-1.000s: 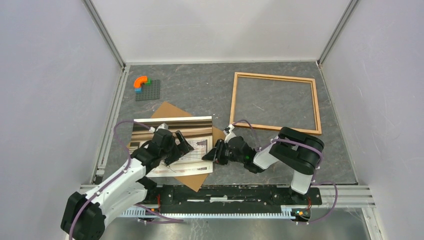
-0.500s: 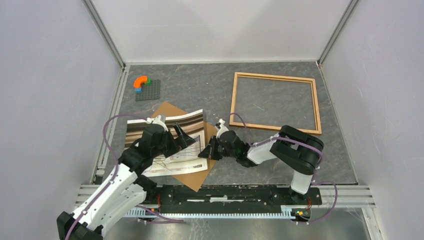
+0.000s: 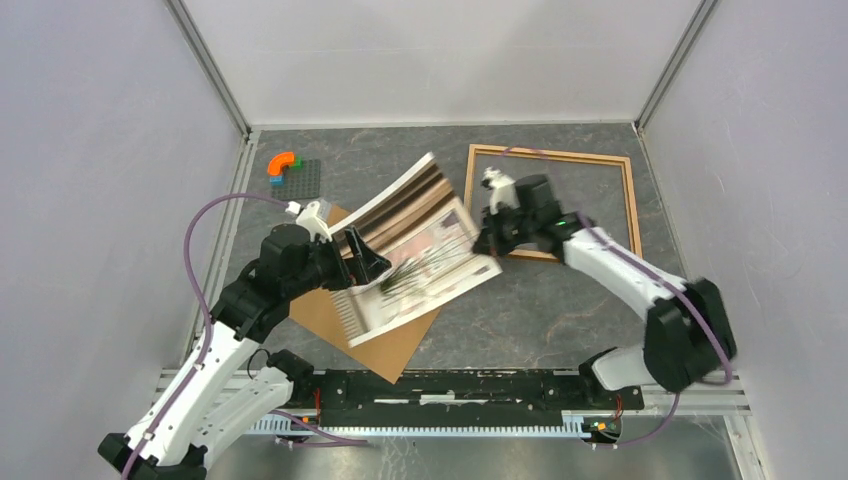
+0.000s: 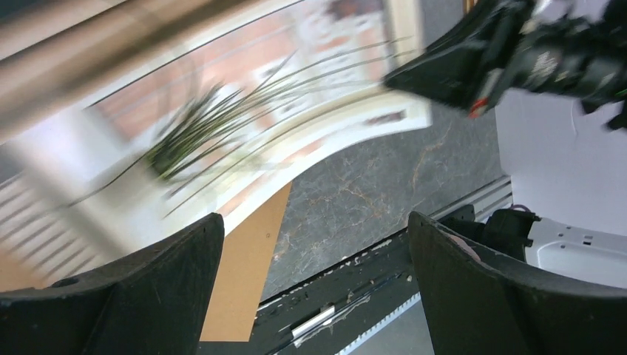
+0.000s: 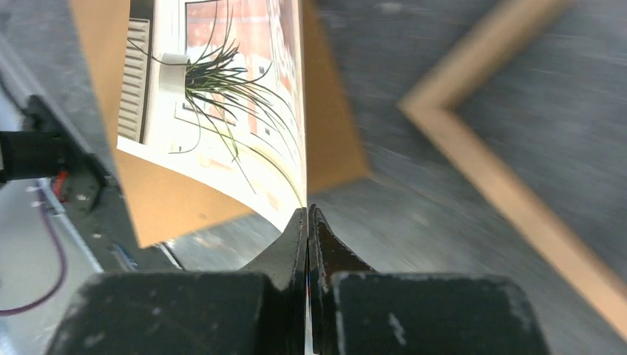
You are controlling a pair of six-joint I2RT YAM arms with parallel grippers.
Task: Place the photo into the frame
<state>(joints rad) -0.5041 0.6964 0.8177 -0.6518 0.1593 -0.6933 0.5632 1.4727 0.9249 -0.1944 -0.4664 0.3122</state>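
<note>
The photo (image 3: 420, 245), a print of a potted plant, hangs curved in the air above the table. My right gripper (image 3: 487, 238) is shut on its right edge, over the frame's near-left corner. The right wrist view shows the jaws pressed together on the photo's edge (image 5: 296, 194). The frame (image 3: 636, 210), thin light-brown wood, lies flat at the back right and also shows in the right wrist view (image 5: 510, 194). My left gripper (image 3: 362, 265) is open at the photo's left end. In the left wrist view its fingers (image 4: 159, 296) stand wide apart below the photo (image 4: 222, 126), holding nothing.
A plain brown backing board (image 3: 385, 345) lies flat under the photo near the front rail (image 3: 450, 385). It shows in both wrist views (image 4: 248, 281) (image 5: 336, 140). A small grey baseplate (image 3: 297, 180) with coloured bricks (image 3: 283, 164) sits at the back left.
My right gripper has lifted the photo's right edge off the board and swung it up and right, toward the frame. My left arm has risen, its gripper now at the photo's left end.
</note>
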